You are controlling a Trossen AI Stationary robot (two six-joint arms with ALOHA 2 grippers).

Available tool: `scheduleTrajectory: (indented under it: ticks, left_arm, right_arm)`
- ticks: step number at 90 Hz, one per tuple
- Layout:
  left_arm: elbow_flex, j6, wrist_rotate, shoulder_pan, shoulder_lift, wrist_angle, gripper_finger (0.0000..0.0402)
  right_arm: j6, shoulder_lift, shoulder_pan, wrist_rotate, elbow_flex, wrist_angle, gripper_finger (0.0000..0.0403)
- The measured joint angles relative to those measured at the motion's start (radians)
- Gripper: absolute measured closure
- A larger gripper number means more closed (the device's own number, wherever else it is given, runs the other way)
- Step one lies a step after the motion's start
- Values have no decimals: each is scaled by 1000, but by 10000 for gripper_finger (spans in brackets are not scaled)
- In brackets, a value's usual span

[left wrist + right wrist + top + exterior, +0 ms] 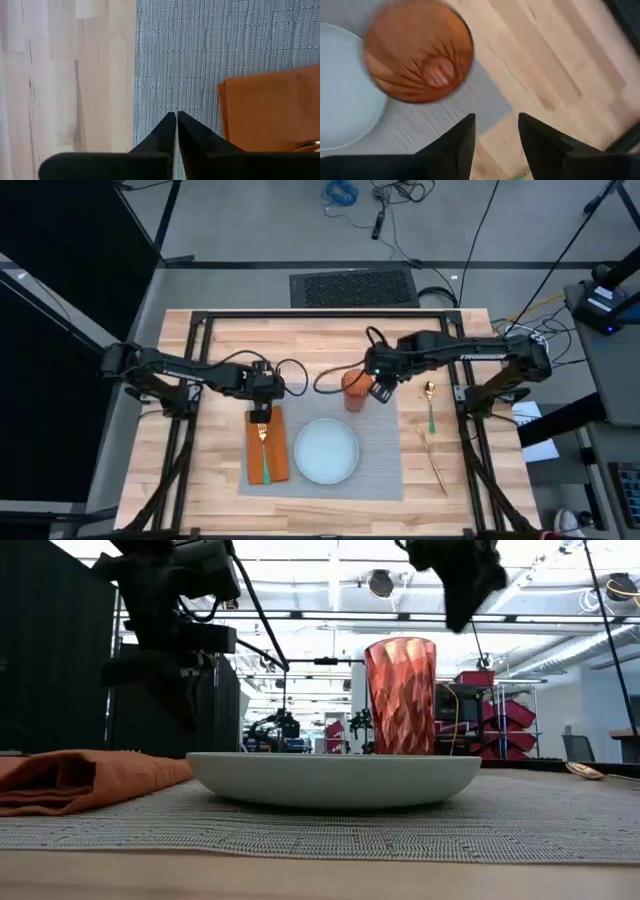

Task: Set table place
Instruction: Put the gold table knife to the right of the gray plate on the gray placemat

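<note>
On my desk (210, 340), the placemat (375, 465) carries a pale-blue plate (326, 451); behind the plate stands the tumbler (354, 390), my parted right gripper (383, 391) just beside. My closed left gripper (262, 413) hovers over the napkin (277, 448) beside the plate.

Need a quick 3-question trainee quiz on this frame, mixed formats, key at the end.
1. True or false: the fork lies on the orange napkin.
2. Multiple choice: the orange tumbler stands A) on the plate, B) on the placemat at its far right corner, C) off the placemat on bare table.
3. Fill in: the left gripper is ____, the right gripper is ____.

Key: 1 true. 2 B. 3 shut; open.
</note>
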Motion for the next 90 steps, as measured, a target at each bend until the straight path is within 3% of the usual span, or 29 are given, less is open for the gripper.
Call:
scheduleTrajectory:
  ticks: [21, 39, 61, 90]
  left_arm:
    - [0, -1, 0, -11, 0, -13, 398]
    - [0, 5, 1, -27, 0, -12, 398]
    - [0, 25, 1, -28, 0, -3, 398]
    - [0, 25, 1, -28, 0, 17, 398]
  right_arm:
    - [216, -88, -1, -17, -326, 18, 266]
    - [405, -292, 17, -18, -517, 128, 266]
    - [546, -499, 51, 22, -593, 140, 266]
    - [706, -524, 133, -67, -640, 25, 266]
